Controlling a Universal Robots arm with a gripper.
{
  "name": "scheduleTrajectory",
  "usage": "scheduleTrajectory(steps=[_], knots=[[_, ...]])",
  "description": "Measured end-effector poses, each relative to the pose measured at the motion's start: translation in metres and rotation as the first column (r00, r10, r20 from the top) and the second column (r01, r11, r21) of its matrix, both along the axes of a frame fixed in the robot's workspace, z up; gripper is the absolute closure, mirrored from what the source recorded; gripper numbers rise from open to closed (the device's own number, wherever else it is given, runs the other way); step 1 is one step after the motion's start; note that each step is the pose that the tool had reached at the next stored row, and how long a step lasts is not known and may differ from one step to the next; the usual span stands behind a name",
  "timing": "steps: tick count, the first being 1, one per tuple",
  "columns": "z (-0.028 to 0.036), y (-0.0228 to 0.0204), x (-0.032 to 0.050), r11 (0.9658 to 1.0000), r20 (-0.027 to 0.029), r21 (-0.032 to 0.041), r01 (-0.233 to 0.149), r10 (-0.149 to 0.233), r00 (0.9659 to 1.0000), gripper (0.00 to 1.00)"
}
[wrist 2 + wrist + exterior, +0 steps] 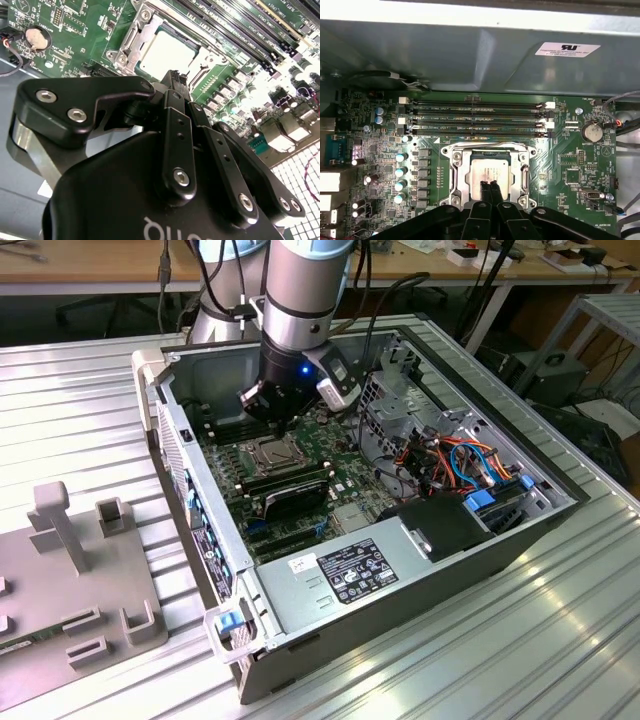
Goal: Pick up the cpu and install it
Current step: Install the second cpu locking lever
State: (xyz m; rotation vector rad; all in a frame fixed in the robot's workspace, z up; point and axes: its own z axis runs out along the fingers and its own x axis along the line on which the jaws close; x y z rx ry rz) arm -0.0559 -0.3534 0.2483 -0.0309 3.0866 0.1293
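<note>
A: Where is the arm?
B: Its gripper (pixel 268 412) hangs inside an open computer case (pixel 400 570), just above the motherboard socket (pixel 268 453).
A: Anything nearby?
B: A grey fixture (pixel 75 580) on the exterior view's left.

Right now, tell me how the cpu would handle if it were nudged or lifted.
The cpu looks like a thin, flat metal-faced tile, so probably stiff and light. It lies inside the socket frame, so a sideways nudge likely won't slide it. Its smooth face may be slippery, with the end effector just over it.
</note>
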Motion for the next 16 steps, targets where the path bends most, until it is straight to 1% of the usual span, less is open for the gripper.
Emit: scheduleTrajectory(steps=[4, 14, 15, 16], knots=[[0.001, 0.0, 0.0, 1.0, -0.0001, -0.0001, 0.0, 0.0, 1.0, 0.89], [0.0013, -0.0001, 0.0, 1.0, -0.0002, -0.0002, 0.0, 0.0, 1.0, 0.89], [0.0014, -0.0008, 0.0, 1.0, -0.0004, -0.0005, 0.0, 0.0, 1.0, 0.89], [0.0013, -0.0027, -0.0001, 1.0, -0.0003, -0.0003, 0.0, 0.0, 1.0, 0.89]])
